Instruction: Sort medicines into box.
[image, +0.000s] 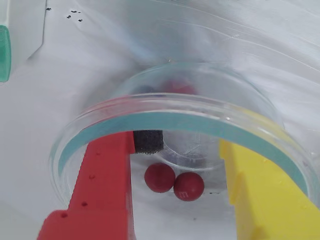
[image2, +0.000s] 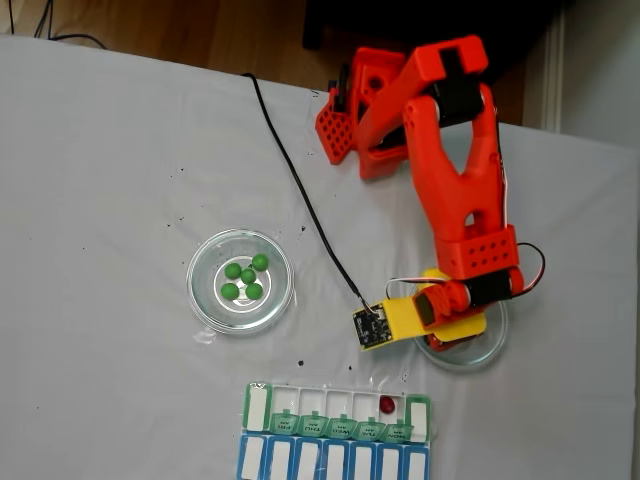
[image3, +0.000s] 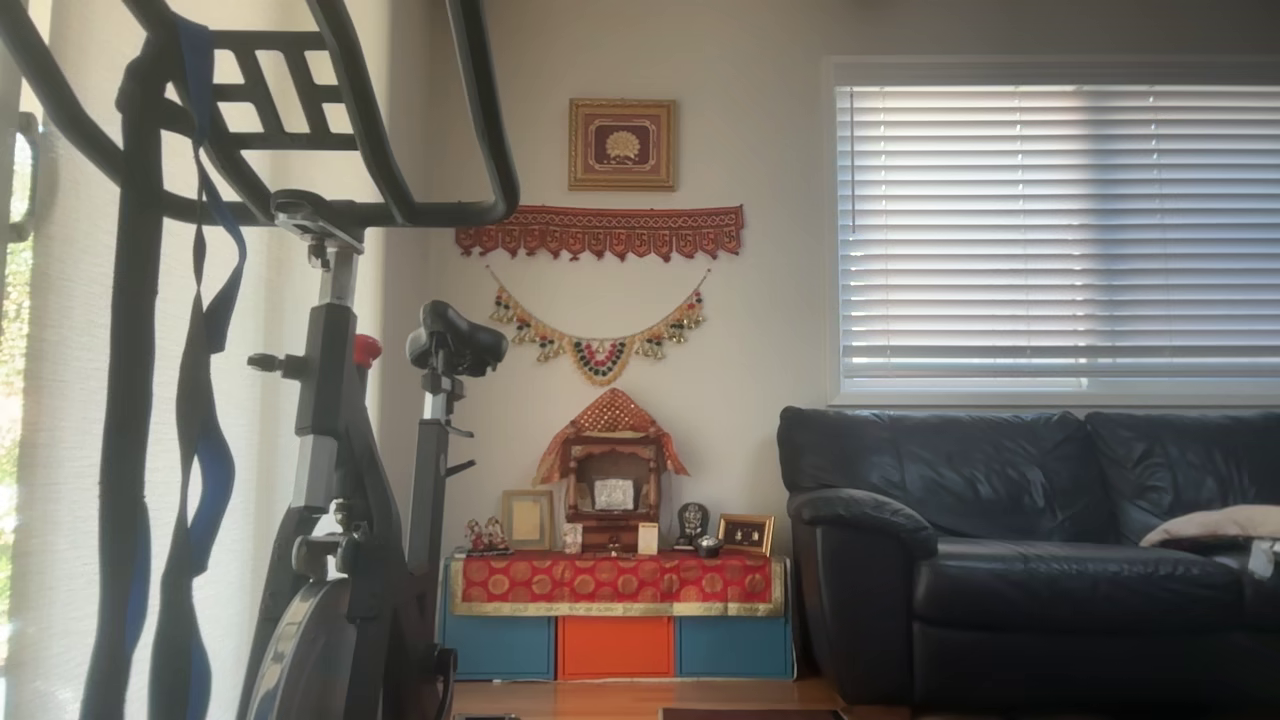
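In the wrist view my gripper (image: 180, 150) is open, lowered inside a clear glass dish (image: 100, 112). Its red finger (image: 102, 180) is on the left with a black pad (image: 148, 141), its yellow finger (image: 260, 190) on the right. Two dark red medicines (image: 160, 177) (image: 189, 186) lie touching on the dish floor between the fingers, nearer the red one. More red (image: 177, 87) shows blurred through the far wall. The fixed view puts the gripper (image2: 450, 335) over the right dish (image2: 490, 345). The box (image2: 338, 410) has green lids open, and one red medicine (image2: 386, 404) sits in a compartment.
In the fixed view a second glass dish (image2: 205, 300) on the left holds several green medicines (image2: 245, 278). A blue-lidded organizer row (image2: 330, 460) lies just below the box. A black cable (image2: 300, 190) crosses the white cloth to the wrist camera (image2: 370, 327).
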